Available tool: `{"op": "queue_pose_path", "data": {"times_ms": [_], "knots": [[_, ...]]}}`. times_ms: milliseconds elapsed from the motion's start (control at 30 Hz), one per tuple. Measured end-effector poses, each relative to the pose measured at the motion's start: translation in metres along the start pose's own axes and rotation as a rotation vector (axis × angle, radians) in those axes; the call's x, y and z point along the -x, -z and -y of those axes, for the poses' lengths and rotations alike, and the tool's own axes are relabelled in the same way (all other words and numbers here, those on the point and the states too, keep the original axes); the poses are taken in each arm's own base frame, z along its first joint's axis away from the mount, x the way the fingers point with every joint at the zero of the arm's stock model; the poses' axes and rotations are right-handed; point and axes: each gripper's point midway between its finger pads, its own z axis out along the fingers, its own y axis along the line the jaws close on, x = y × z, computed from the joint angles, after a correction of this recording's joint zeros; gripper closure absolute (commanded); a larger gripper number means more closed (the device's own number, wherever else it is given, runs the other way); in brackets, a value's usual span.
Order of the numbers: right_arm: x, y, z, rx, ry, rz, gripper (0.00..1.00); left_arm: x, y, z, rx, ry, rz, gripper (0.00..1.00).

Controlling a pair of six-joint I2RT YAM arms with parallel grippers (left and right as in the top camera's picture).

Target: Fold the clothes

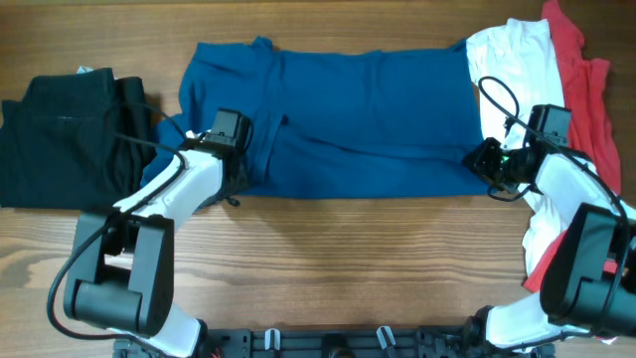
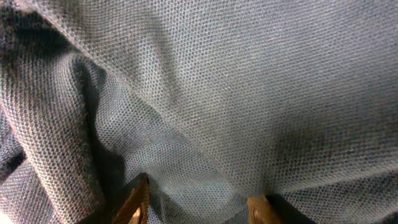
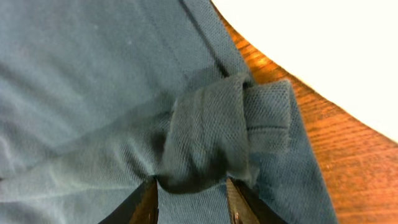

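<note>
Part open at a bunched fold of blue shirt (image 3: 93,93) is the right claw (image 3: 193,196); left claw (image 2: 198,205) grip unclear

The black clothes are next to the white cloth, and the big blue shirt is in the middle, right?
No. The red cloth garment lies next to the white cloth garment; the black cloth pile sits at the other end. The large royal-blue shirt is in the middle. See the overhead view.
</note>
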Motion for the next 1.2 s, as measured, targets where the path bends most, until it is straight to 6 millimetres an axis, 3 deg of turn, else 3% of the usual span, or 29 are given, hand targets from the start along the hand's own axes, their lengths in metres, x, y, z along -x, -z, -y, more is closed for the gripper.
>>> {"op": "queue_pose_path", "data": {"times_ms": [133,233,500,600,733,767,1200], "knots": [[0.004,-0.003,0.0,0.004,-0.021,0.014,0.8,0.0,0.0,0.0,-0.003,0.002,0.007,0.5],[0.007,-0.003,-0.001,0.009,-0.04,0.025,0.95,0.0,0.0,-0.001,-0.005,0.003,0.009,0.5],[0.023,-0.002,-0.006,0.032,-0.057,0.088,0.96,0.0,0.0,-0.001,-0.005,0.003,0.009,0.5],[0.04,0.0,-0.013,0.06,-0.073,0.155,0.92,0.0,0.0,-0.001,-0.005,0.005,0.009,0.5],[0.056,0.004,-0.019,0.087,-0.083,0.218,0.72,0.0,0.0,-0.001,-0.005,0.006,0.009,0.5],[0.058,0.004,-0.018,0.085,-0.088,0.227,0.63,0.0,0.0,-0.001,-0.004,0.006,0.009,0.5],[0.047,0.003,-0.01,0.042,-0.1,0.187,0.64,0.0,0.0,-0.001,-0.004,0.006,0.009,0.5]]}}
